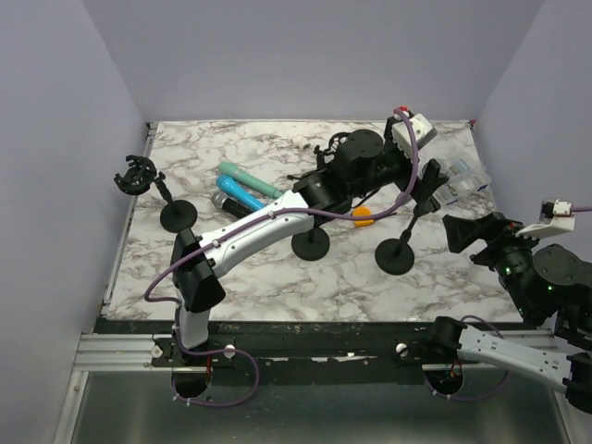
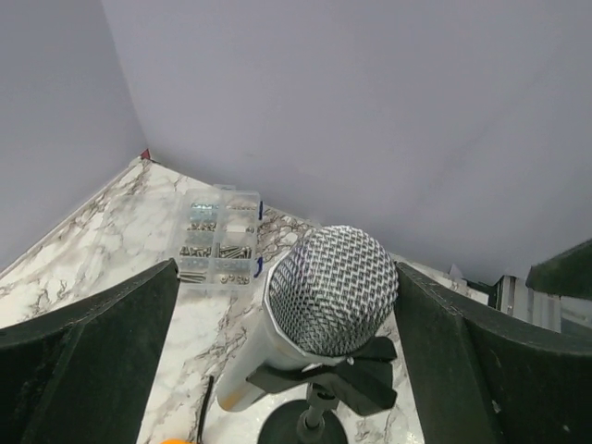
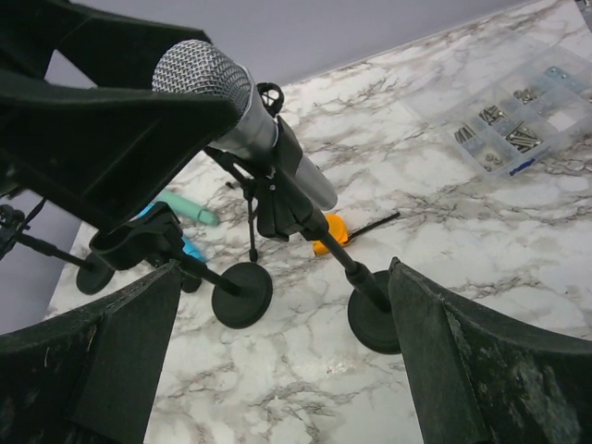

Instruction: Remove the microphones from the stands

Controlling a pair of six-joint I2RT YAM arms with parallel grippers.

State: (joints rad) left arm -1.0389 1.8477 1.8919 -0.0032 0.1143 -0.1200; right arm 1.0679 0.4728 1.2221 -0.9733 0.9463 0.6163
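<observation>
A silver microphone with a mesh head [image 2: 333, 291] lies tilted in the black clip [image 2: 347, 377] of a stand with a round base [image 2: 294, 427]. My left gripper [image 2: 287, 361] is open, one finger on each side of the mesh head, with a gap to it only on the left. In the right wrist view the microphone [image 3: 264, 139] slopes down into the clip [image 3: 285, 199] above the stand base [image 3: 375, 319]. My right gripper [image 3: 287, 351] is open and empty, high over the marble just in front of that base. From above, the stand base [image 1: 398, 256] sits right of centre.
Two empty stands [image 1: 312, 245] [image 1: 178, 215] stand on the marble table [image 1: 277, 277]. Teal [image 1: 248, 178] and blue [image 1: 239, 192] microphones lie at the back left of centre. An orange piece [image 1: 363, 217] lies near the stands. A clear screw box [image 1: 462, 180] sits at the right edge.
</observation>
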